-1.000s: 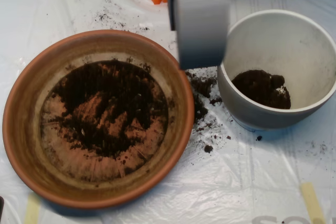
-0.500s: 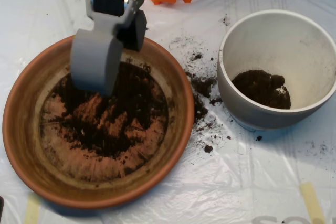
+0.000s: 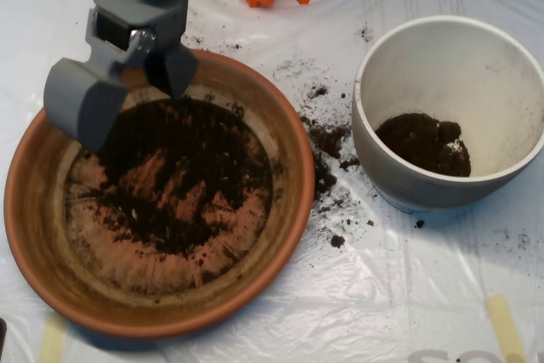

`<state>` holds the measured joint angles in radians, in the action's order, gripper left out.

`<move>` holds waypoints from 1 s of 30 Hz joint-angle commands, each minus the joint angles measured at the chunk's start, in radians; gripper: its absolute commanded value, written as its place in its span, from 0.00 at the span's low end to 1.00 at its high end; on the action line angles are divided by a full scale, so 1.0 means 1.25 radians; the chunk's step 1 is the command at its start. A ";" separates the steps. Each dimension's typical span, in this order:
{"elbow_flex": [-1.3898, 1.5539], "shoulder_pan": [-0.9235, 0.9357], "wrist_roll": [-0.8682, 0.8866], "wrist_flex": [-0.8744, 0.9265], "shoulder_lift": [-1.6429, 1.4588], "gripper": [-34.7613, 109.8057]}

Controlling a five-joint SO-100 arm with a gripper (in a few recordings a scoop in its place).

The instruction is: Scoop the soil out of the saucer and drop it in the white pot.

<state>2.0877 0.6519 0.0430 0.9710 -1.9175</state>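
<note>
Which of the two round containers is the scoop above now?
The saucer, the wide orange-brown dish on the left. The scoop hangs over its upper-left rim, far from the white pot.

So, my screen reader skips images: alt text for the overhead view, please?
A grey scoop hangs over the upper-left rim of a terracotta saucer thinly spread with dark soil. At right, a white pot holds a small mound.
</note>
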 commanded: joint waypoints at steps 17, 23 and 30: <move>0.028 0.079 -0.060 -0.183 0.156 0.51; 0.025 0.076 -0.045 -0.172 0.158 0.51; -0.061 0.071 0.002 -0.085 0.258 0.50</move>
<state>2.0893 0.7302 0.0199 0.8084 -1.6030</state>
